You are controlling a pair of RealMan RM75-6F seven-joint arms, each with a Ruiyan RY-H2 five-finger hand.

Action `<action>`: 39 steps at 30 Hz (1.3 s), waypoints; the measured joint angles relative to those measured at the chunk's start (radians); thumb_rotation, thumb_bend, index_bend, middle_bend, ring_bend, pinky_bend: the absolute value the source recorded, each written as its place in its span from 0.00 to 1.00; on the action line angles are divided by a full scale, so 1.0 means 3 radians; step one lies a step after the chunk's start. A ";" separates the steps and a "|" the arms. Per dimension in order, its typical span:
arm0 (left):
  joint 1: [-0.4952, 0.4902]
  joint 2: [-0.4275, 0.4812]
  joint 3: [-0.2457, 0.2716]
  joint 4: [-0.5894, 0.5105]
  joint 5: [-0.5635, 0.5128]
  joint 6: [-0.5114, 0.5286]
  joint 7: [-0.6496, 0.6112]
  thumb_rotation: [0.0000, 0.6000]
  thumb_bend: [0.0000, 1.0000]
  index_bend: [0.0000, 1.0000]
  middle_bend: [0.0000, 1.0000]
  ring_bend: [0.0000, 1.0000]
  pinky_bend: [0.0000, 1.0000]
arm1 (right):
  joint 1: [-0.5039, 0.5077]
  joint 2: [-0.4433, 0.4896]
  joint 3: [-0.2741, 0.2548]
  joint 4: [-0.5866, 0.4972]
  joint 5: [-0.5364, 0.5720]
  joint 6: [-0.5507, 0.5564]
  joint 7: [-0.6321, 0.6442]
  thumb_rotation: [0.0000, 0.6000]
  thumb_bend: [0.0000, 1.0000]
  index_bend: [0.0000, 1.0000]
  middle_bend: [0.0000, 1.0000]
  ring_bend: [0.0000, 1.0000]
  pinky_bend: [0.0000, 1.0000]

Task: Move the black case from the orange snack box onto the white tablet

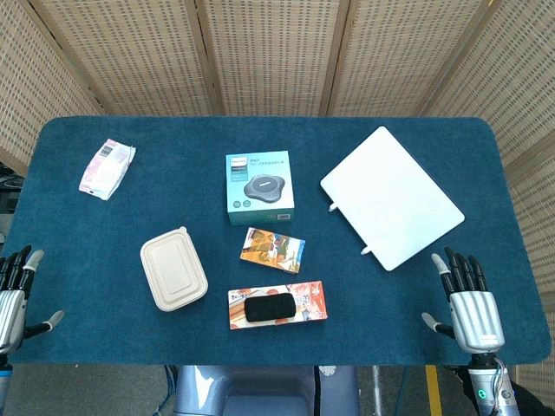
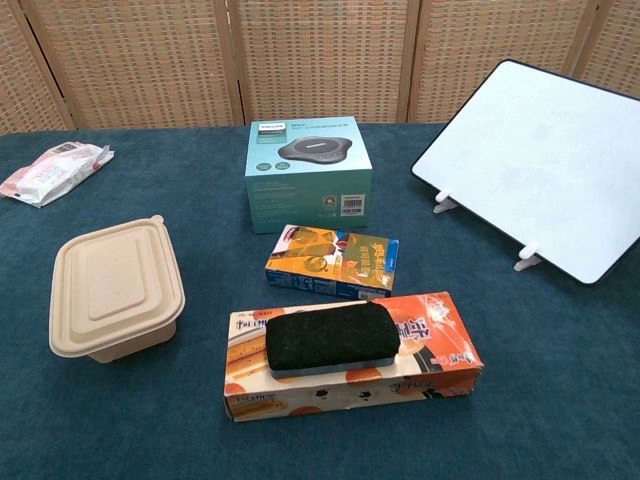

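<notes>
Case (image 1: 270, 308) lies untouched on snack box (image 1: 308, 296). Both hands (image 1: 12, 299) (image 1: 469, 309) empty, fingers spread. I expect a clumsy grab could drag the box or clip the tablet (image 1: 392, 197).

Right hand (image 1: 466, 305): I see a ribbed silver-grey metal back, black fingers with grey tips, and a grey thumb.
Right wrist: a dark cuff sits below the palm, carrying a small green ring light and thin cables.
Left hand (image 1: 12, 299): it has the same silver shell, dark fingers and pale grey tips, partly cut by my frame edge.
Chest view: neither hand shows.
</notes>
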 measured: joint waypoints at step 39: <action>0.0005 0.0056 0.0022 -0.0038 0.0073 0.0003 -0.0125 1.00 0.16 0.00 0.00 0.00 0.00 | -0.0015 0.0000 -0.0012 -0.0065 -0.0049 0.0042 -0.0053 1.00 0.00 0.02 0.00 0.00 0.00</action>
